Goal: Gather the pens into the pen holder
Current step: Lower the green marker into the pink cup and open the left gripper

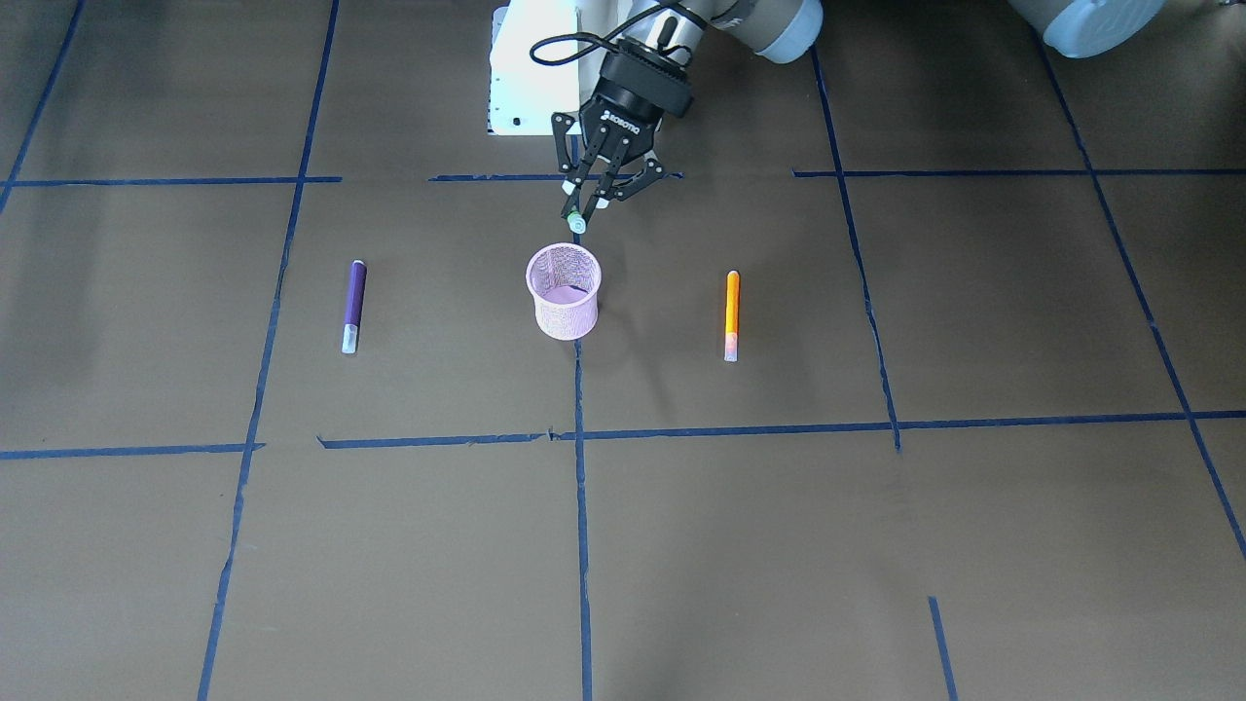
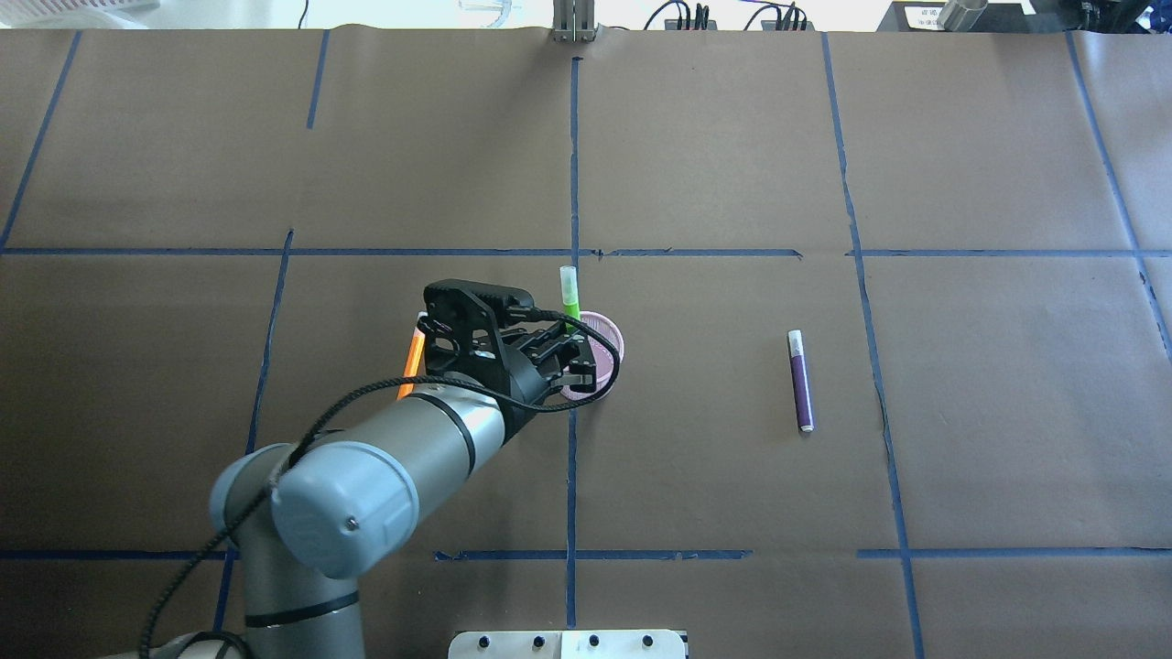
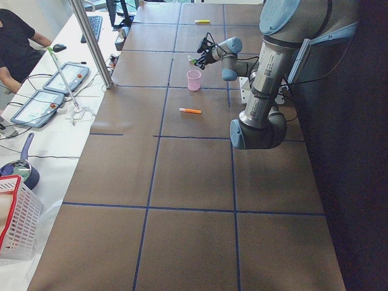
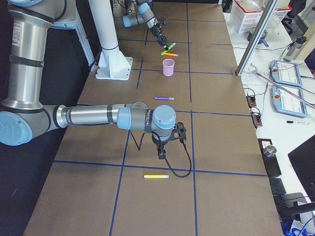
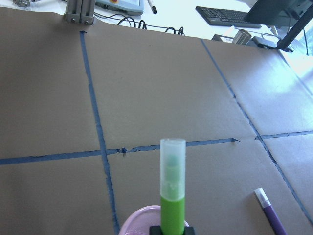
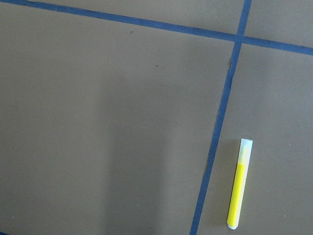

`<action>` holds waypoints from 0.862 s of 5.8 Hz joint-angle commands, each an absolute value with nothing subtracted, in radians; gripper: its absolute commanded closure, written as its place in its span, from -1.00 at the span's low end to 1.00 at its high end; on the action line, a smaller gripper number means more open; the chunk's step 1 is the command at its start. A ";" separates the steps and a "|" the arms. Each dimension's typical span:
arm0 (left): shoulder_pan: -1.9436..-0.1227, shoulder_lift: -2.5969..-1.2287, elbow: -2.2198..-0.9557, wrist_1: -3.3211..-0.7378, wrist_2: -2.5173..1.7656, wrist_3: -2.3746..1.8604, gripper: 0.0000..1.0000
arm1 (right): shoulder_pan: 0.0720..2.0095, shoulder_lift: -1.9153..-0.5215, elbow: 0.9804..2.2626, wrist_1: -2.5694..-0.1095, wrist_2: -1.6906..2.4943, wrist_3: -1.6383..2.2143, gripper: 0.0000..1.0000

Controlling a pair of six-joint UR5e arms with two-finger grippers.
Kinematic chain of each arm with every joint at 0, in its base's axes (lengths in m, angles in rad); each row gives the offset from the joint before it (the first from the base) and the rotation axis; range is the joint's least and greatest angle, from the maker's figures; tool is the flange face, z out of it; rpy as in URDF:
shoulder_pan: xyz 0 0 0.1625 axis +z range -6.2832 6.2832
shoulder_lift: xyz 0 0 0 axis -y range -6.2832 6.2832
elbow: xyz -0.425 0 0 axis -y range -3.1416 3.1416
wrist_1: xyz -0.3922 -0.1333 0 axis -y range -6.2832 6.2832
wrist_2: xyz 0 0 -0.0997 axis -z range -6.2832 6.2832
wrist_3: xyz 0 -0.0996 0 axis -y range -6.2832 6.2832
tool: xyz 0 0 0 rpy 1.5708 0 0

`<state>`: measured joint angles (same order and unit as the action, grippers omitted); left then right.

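Observation:
My left gripper (image 1: 587, 206) is shut on the bright green pen (image 2: 569, 295). It holds the pen tilted in the air, just on the robot's side of the pink mesh pen holder (image 1: 565, 292). The pen's pale cap (image 5: 172, 161) points away from the robot. The orange pen (image 1: 732, 313) and the purple pen (image 1: 353, 305) lie flat on either side of the holder. The holder looks empty from the front. My right gripper (image 4: 160, 147) hangs high over the table, far from the holder. It is open.
A yellow pen (image 6: 238, 188) lies flat on the brown paper next to a blue tape line, close to the right gripper. Blue tape lines cross the table. A white base plate (image 1: 526, 88) sits behind the left gripper. Operator gear lines the far edge.

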<state>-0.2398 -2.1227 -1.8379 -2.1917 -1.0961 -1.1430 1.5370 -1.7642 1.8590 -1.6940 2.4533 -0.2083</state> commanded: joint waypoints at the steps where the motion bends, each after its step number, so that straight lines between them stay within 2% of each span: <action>1: -0.247 -2.138 -1.787 -2.259 -0.981 -1.141 0.84 | 1.537 -1.764 1.856 -1.678 2.453 -0.206 -1.00; 2: -0.279 -2.143 -1.784 -2.260 -0.968 -1.143 0.84 | 1.537 -1.764 1.858 -1.680 2.456 -0.206 -1.00; 4: -0.270 -2.198 -1.606 -2.377 -0.937 -1.149 0.79 | 1.537 -1.766 1.856 -1.678 2.457 -0.206 -1.00; 5: -0.250 -2.194 -1.585 -2.420 -0.936 -1.147 0.77 | 1.537 -1.764 1.856 -1.678 2.457 -0.206 -1.00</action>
<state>-0.2643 -2.1874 -1.6245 -2.3687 -0.9389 -1.1480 1.5370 -1.7647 1.8566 -1.6783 2.4573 -0.2056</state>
